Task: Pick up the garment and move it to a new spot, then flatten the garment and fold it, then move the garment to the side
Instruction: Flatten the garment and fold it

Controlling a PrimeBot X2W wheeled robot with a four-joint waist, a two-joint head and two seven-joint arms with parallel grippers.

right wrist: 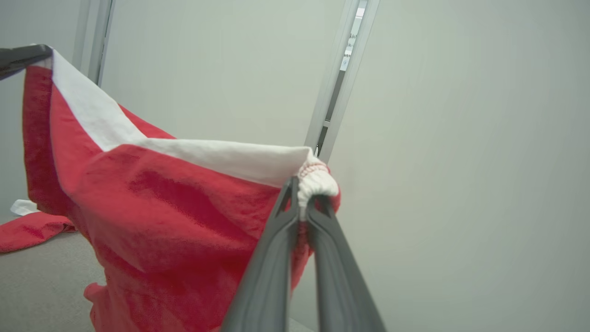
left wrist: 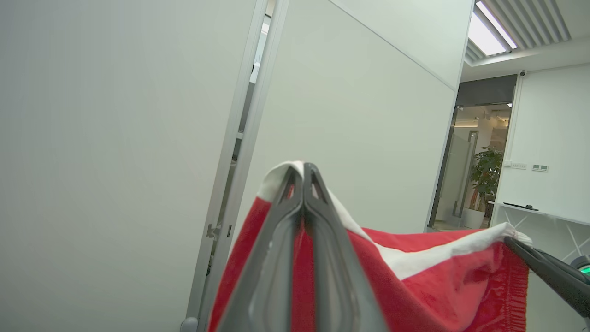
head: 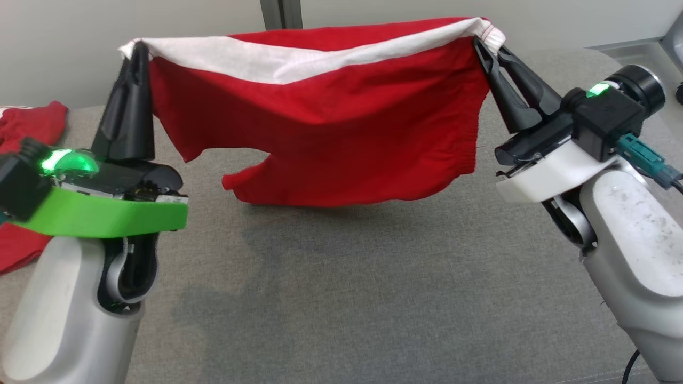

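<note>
1. Two claws hold one garment (head: 331, 122) between them, a red piece with a white strip along its top edge; it is stretched out in the air above the far middle of the grey worktop (head: 341, 288).
2. The left claw (head: 140, 49) points upward at the left of the head view; its two dark fingers are pressed together on the garment's top left corner, with a little white fabric poking past the tips; the left wrist view shows the same pinch, with cloth on either side of the closed fingers.
3. The right claw (head: 484, 45) leans up and to the left from the right side; it is clamped narrow on the top right corner, where a gathered white elastic edge bunches over the fingertips.
4. The top edge sags slightly between the two grips; the red body hangs in loose folds, its lower edge uneven and higher at the left; it casts a shadow on the worktop and looks to hang clear of it, though I cannot tell for sure at the lowest fold.
5. A second red cloth (head: 32, 122) lies on the worktop at the far left, well apart from the held garment.
6. A pale wall (head: 213, 26) stands behind the worktop; the left wrist view shows a potted plant (left wrist: 488, 170) by a distant doorway.
</note>
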